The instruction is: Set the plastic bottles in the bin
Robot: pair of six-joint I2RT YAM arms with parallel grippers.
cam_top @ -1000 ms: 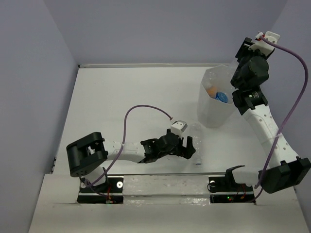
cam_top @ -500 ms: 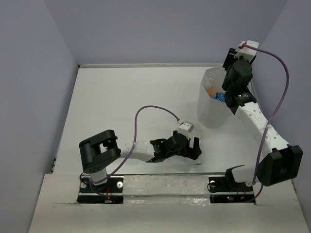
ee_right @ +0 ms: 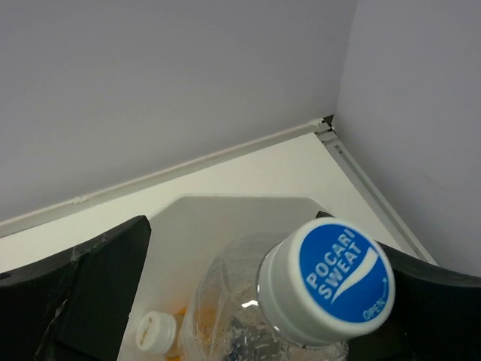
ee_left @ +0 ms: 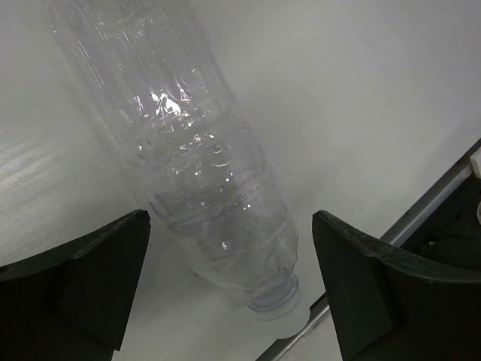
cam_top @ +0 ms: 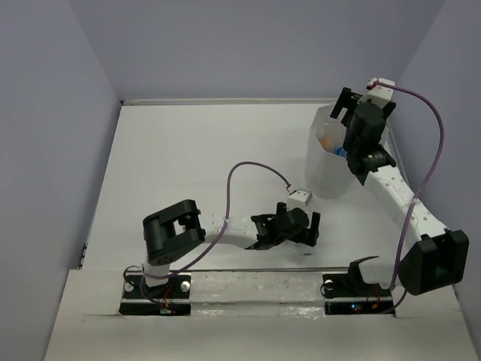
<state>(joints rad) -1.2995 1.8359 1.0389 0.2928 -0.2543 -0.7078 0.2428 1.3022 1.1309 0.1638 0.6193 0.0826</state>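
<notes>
Your left gripper [cam_top: 310, 229] sits low over the table [cam_top: 195, 165], close to the near edge, with its fingers spread wide. A clear bottle [ee_left: 203, 173] lies on its side between them. In the left wrist view neither finger touches it, and a strip of bare table shows on each side. Its white cap [ee_left: 284, 316] points toward the metal rail [ee_left: 421, 218] along the table's edge.

Your right gripper [cam_top: 343, 124] hangs over the bin [cam_top: 327, 177], which stands at the far right of the table beside the wall. Its fingers are also apart. Below them in the right wrist view, a clear bottle with a blue cap [ee_right: 327, 278] (the cap reads "Pocari Sweat") stands neck-up inside the bin. The left finger is clear of it, but the cap hides the right finger's edge, so you cannot tell whether that one touches. Also in the bin is an orange bottle [cam_top: 328, 141] with a white cap.
</notes>
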